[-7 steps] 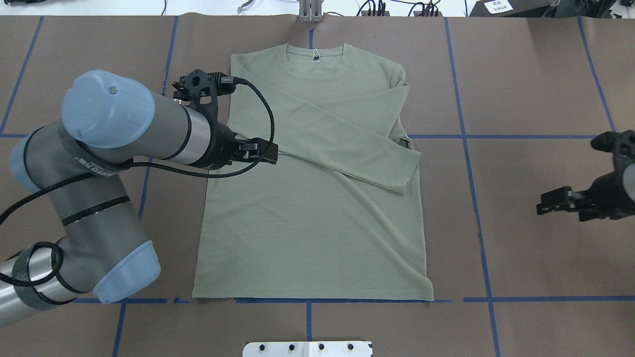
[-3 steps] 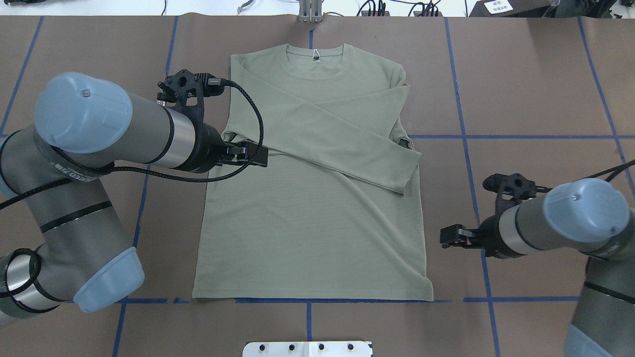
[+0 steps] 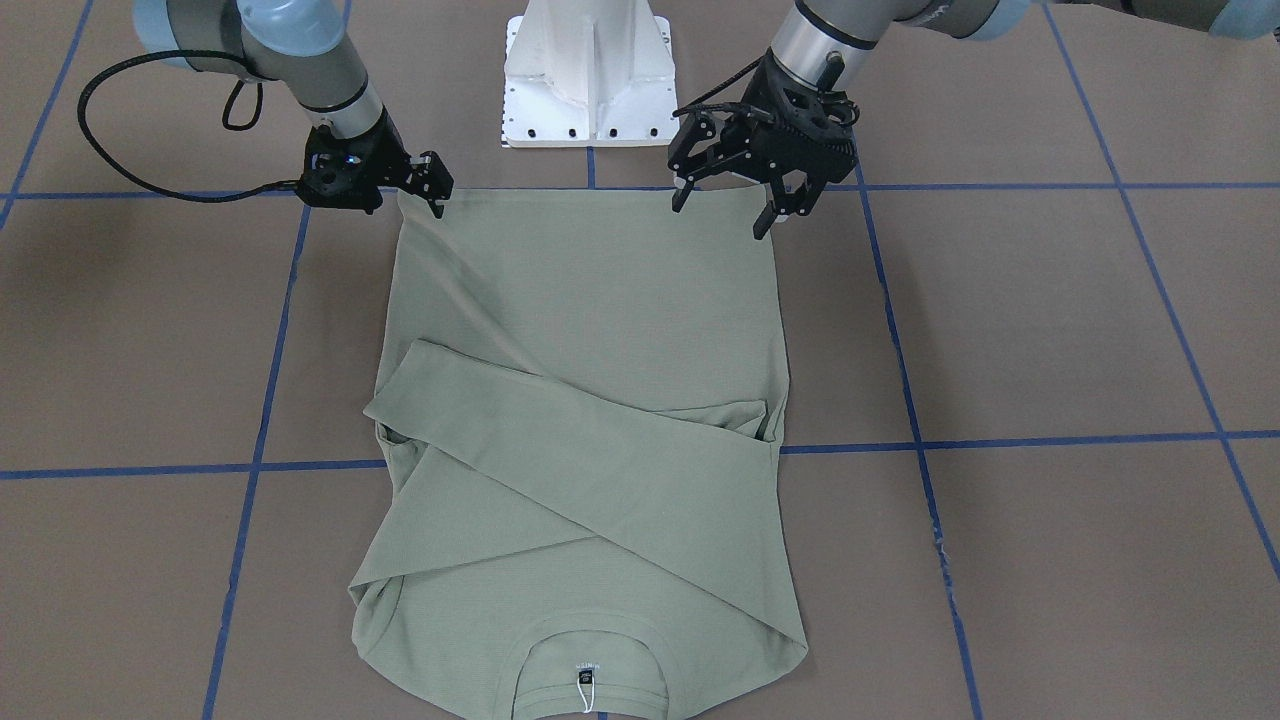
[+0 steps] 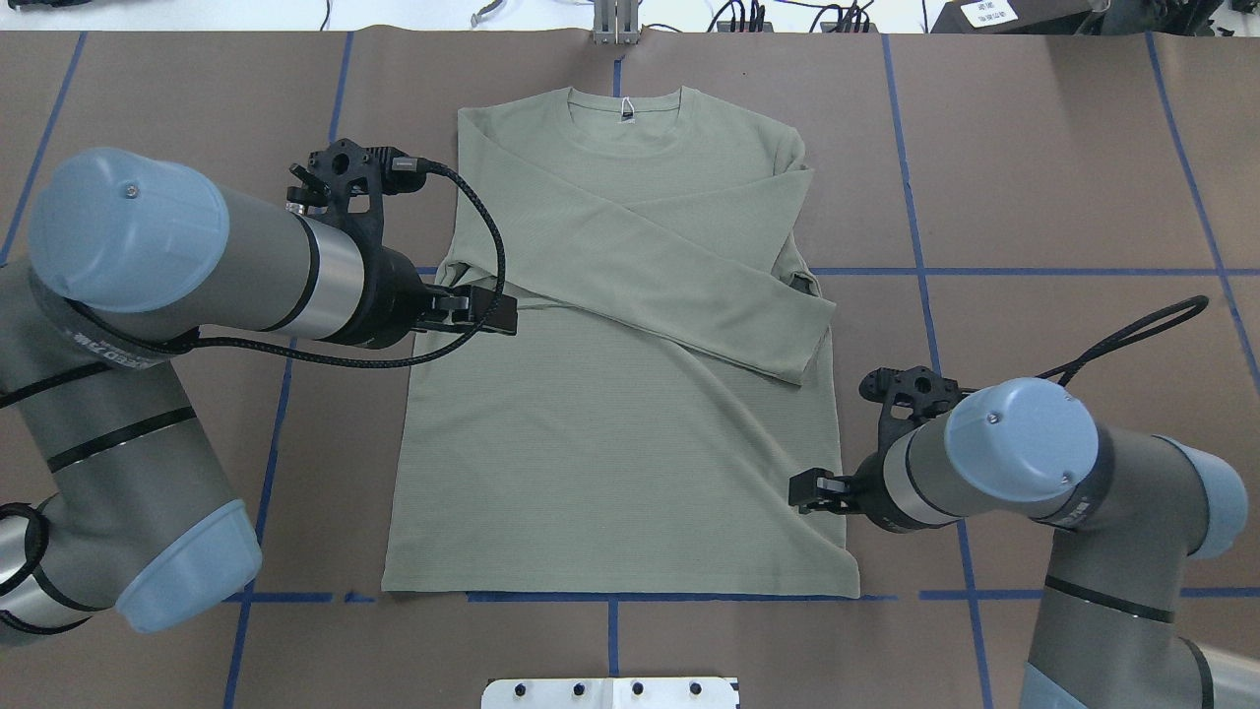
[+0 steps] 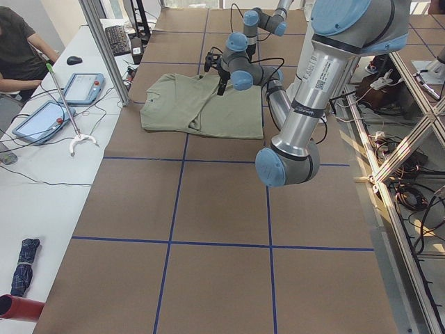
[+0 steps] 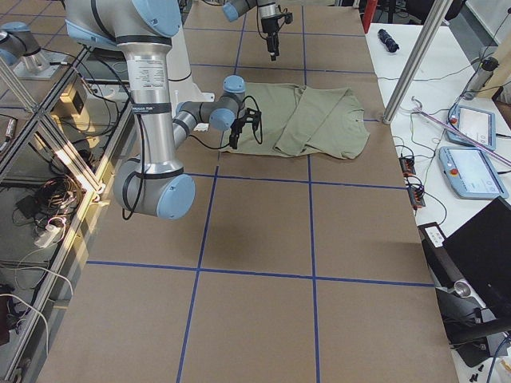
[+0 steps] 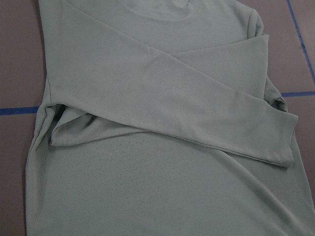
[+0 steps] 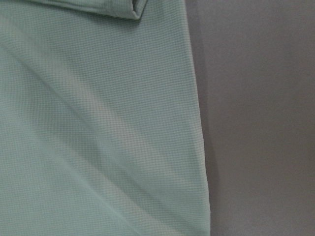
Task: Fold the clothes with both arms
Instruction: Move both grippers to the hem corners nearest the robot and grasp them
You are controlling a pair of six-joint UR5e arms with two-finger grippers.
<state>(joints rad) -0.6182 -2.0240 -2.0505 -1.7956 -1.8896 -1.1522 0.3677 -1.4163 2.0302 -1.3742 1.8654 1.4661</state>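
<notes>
The clothes are one sage-green long-sleeved shirt [image 4: 610, 453] lying flat on the brown table, collar away from the robot and both sleeves crossed over the chest. The hem [image 3: 590, 200] lies toward the base. My left gripper [image 4: 497, 310] hangs open above the shirt's left side edge, where the sleeve fold begins, and its fingers [image 3: 762, 230] are spread wide with nothing between them. My right gripper [image 4: 799, 489] is low at the shirt's right side edge, just above the hem corner, and looks open and empty. The right wrist view shows that edge [image 8: 197, 123] against bare table.
Blue tape lines [image 4: 925, 271] grid the brown table cover. The white pedestal base [image 3: 588, 80] stands just behind the hem. A side table with tablets [image 5: 83, 87] and a seated person [image 5: 21, 49] lies beyond the collar end.
The right arm swung in from the table's right side to the shirt's lower right edge. The left gripper drew back to the left, from over the shirt body to its left edge.
</notes>
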